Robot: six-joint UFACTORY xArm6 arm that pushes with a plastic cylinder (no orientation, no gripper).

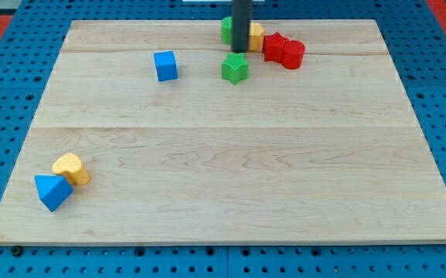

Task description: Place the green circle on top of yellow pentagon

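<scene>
Rig note: no gripper is fitted, so there is no open or closed state to record; the arm ends in a straight dark rod.

My tip (pixel 240 51) sits near the view's top edge of the pale wooden table (pixel 230 177). Taking my tip as landmark:

- The green circle block (pixel 226 29) lies just to the view's left and slightly above, partly hidden behind the rod; contact cannot be confirmed.
- The yellow pentagon block (pixel 256 35) lies just to the view's right, also partly hidden. The rod stands between the two, which look nearly adjacent.
- The green star block (pixel 236 68) lies just below.
- Two red blocks (pixel 284 50), shapes unclear, touch each other further right, just beside the pentagon.
- The blue cube (pixel 165 66) lies well to the left.
- The yellow heart block (pixel 71 168) and blue triangular block (pixel 52 191) touch each other far off toward the view's bottom left.

Judgement on the step: circle and pentagon are almost together, and the rod occupies the gap. To do it well, I would bring the tip round to the circle's far left side and push slowly rightward in a short stroke. Risks: nudging the pentagon into the red blocks, or clipping the green star on the way round.

Writing: no brands, labels or legible text visible.
</scene>
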